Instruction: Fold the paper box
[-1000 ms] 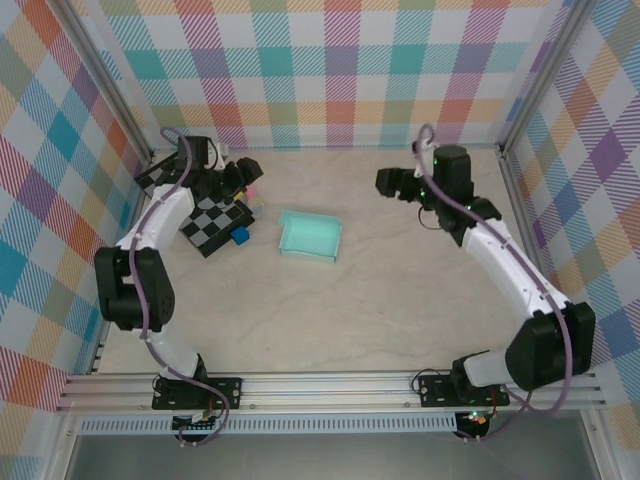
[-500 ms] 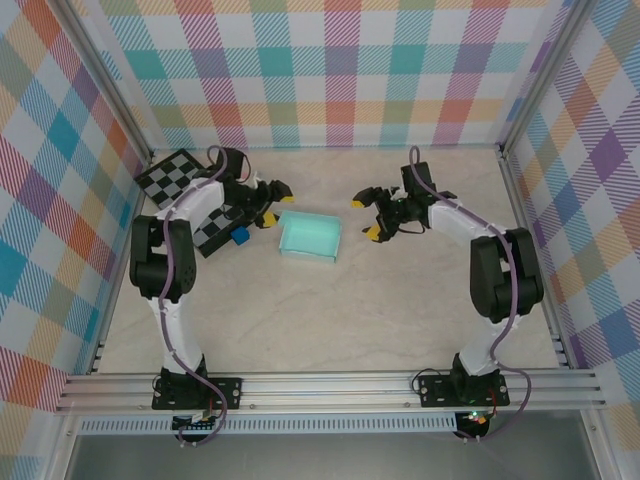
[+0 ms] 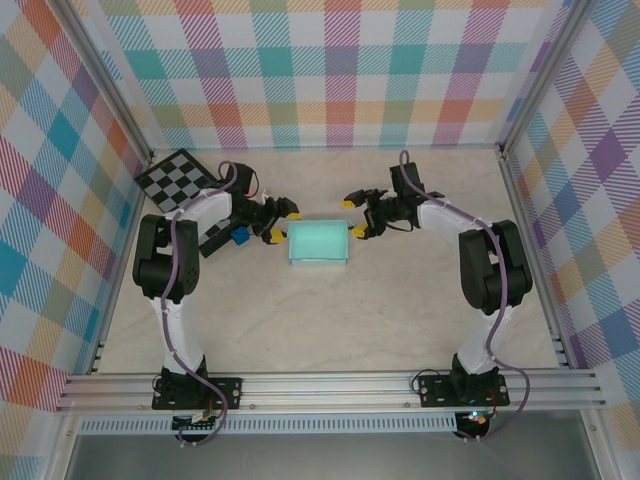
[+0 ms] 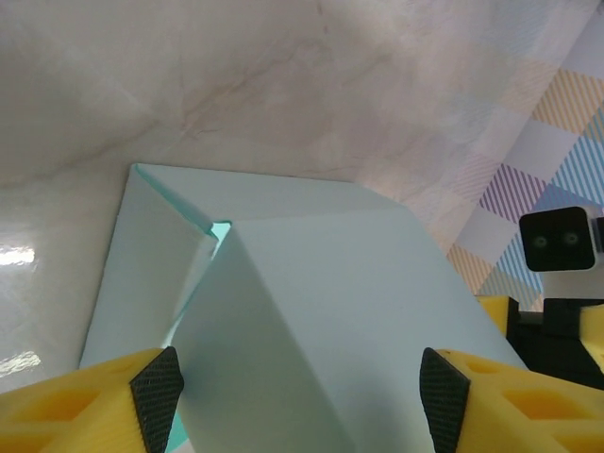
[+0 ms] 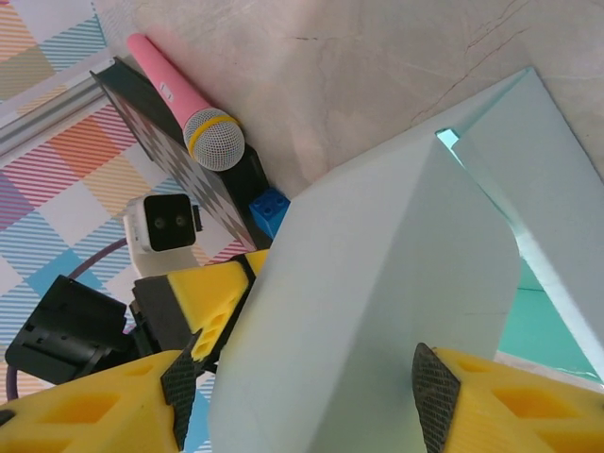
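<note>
Paper box [image 3: 319,246] lies flat on the desk [image 3: 330,330], long side running left to right, about midway between the two arms. Left hand [image 3: 284,225] sits just beside the box's left short end. Right hand [image 3: 352,218] sits just beside its right short end. Both hands point in at the box and face each other across it. Both are partly open with yellow fingers spread, and neither is clamped on anything.

Left wrist view: dark pads [image 4: 159,385] stand either side of a pale sloping panel of the box. Whether the pads touch the card can't be told. Darker teal inside shows at a slit where two panels meet. Past the box's far end are a yellow finger of the right hand and a white wrist camera [image 4: 560,241].

Right wrist view: same setup from the other end, with a pale panel rising between the spread pads and a teal gap at the upper right of the box. Beyond the box are the left hand's yellow finger, a blue brick [image 5: 269,209], a checkerboard [image 5: 165,142] and a pink microphone [image 5: 179,94] lying beside it.

From above, the checkerboard is to the left of the box and behind it. The blue brick is left of the box, past the left hand.
</note>
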Robot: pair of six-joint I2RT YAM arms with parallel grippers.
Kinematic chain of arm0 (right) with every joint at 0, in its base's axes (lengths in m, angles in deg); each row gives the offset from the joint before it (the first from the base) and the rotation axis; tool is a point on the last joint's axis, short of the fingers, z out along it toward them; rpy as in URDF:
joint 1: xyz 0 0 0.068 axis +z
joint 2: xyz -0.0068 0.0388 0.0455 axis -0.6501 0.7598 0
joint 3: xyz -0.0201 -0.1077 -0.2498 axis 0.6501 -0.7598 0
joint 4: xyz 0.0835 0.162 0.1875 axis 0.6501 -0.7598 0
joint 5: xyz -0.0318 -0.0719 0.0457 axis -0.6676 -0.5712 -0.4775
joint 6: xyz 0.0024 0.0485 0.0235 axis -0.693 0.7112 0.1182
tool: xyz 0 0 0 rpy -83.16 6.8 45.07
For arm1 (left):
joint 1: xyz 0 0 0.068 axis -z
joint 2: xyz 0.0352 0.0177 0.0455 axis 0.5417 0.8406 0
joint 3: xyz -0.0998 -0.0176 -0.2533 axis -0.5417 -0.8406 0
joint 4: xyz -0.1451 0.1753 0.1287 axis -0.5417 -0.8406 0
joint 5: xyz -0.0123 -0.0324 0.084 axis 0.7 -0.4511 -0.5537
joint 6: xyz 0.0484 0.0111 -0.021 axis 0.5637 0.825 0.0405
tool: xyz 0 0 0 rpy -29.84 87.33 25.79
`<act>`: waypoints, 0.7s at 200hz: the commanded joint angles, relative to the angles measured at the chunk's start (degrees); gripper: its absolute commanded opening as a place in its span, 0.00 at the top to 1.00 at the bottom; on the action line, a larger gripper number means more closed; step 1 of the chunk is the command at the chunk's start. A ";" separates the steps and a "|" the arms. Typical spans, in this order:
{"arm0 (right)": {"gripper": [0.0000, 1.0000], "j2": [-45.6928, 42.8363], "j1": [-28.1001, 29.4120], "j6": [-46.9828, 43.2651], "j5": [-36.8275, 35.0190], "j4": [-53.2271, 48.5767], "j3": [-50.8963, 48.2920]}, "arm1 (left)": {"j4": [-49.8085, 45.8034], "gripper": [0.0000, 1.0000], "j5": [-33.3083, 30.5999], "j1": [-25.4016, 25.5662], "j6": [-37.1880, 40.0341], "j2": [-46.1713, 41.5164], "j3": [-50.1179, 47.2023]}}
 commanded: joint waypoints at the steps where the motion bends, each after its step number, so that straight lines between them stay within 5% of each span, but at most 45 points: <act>1: 0.37 0.54 0.52 0.63 1.11 -0.10 0.86 | 1.71 0.31 1.88 1.58 -0.89 -2.04 -0.68; 74: 0.44 1.08 1.03 -3.97 -1.22 -4.04 -0.01 | 4.37 0.44 1.94 2.93 -2.75 -2.01 -1.29; 140: 0.48 1.24 1.08 -14.10 -6.11 -12.88 1.28 | 0.22 0.52 -2.58 3.06 5.22 -2.45 -3.68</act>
